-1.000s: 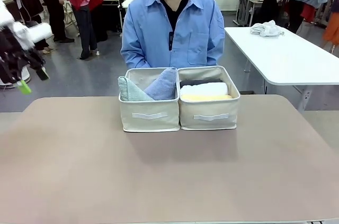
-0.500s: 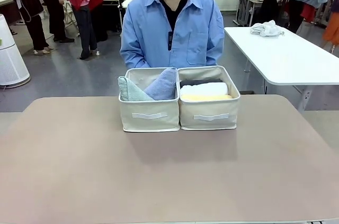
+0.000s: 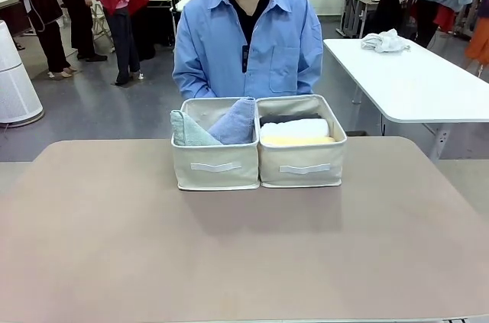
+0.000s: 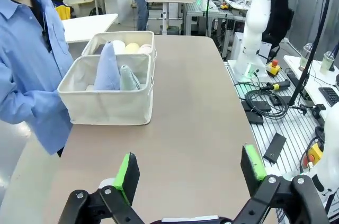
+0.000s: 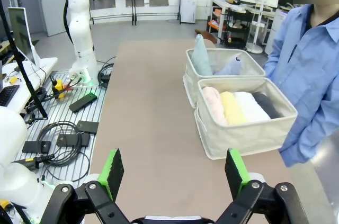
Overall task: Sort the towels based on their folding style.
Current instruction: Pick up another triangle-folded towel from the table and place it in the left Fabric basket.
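Sorting looks done: cone towels (image 3: 214, 126) in one bin (image 3: 215, 164), rolls (image 5: 238, 107) in other bin (image 5: 249, 134). Both grippers' jaws wide & empty, well back, bins straight ahead.

Two beige fabric bins (image 3: 216, 166) sat on a taupe desk (image 3: 229, 254), one holding grey-green (image 3: 187, 132) and lavender-blue (image 3: 237, 121) towels, the other pink (image 5: 214, 105), yellow (image 5: 231, 107), white (image 5: 250, 106) and dark grey (image 5: 268, 105) towels, before a person's light blue shirt (image 3: 248, 40).
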